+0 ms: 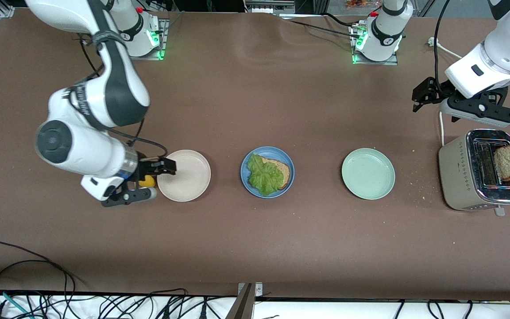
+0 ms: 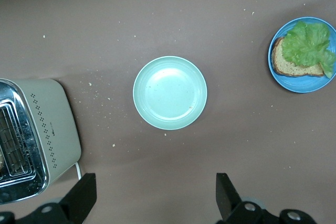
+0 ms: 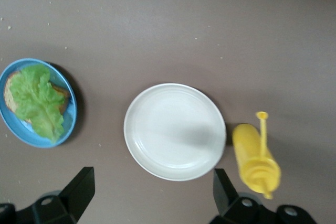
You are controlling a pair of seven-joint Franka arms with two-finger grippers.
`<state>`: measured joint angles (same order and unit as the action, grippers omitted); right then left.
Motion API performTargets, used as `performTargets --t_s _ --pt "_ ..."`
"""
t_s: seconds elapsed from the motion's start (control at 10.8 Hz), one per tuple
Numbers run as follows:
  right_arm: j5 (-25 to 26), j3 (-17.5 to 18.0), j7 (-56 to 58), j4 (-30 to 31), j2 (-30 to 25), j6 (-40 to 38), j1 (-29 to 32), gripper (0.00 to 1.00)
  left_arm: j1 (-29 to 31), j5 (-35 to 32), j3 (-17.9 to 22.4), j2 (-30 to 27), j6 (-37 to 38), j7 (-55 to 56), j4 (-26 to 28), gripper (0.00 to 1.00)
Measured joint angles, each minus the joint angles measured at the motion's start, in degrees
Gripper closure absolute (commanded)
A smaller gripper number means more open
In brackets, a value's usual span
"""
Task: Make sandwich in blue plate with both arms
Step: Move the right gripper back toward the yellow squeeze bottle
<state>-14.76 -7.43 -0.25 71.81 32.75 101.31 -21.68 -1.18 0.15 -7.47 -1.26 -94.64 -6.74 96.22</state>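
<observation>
Both arms are glossy white shells with black joint bands. The right arm [image 1: 91, 110] has a round dark grey cap, and black cables loop along it. The left arm [image 1: 485, 66] carries a black bracket under its wrist. Green lights glow at both bases, each topped by a red button.

A round sky-blue plate [image 1: 267, 171] is set flat on the table, well apart from both open grippers, roughly between them. On it one brown-crusted toast slice [image 1: 281, 170] is laid, mostly covered by a ruffled green lettuce leaf [image 1: 263, 174]
</observation>
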Motion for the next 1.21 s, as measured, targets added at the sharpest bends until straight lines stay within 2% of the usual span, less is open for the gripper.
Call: performTargets --t_s 0.56,0.74,1.21 --pt "-0.85 4.18 28.42 2.59 -3.19 -3.47 12.02 0.0 -0.01 0.0 0.01 0.0 0.0 0.0 0.0 0.0" --pt "-3.6 5.38 40.23 2.61 -3.29 -6.0 16.1 0.0 -0.02 0.0 0.01 0.0 0.0 0.0 0.0 0.0" --pt "-10.67 5.72 66.55 4.58 -1.37 -10.7 24.03 0.0 -0.02 0.0 0.11 0.0 0.0 0.0 0.0 0.0"
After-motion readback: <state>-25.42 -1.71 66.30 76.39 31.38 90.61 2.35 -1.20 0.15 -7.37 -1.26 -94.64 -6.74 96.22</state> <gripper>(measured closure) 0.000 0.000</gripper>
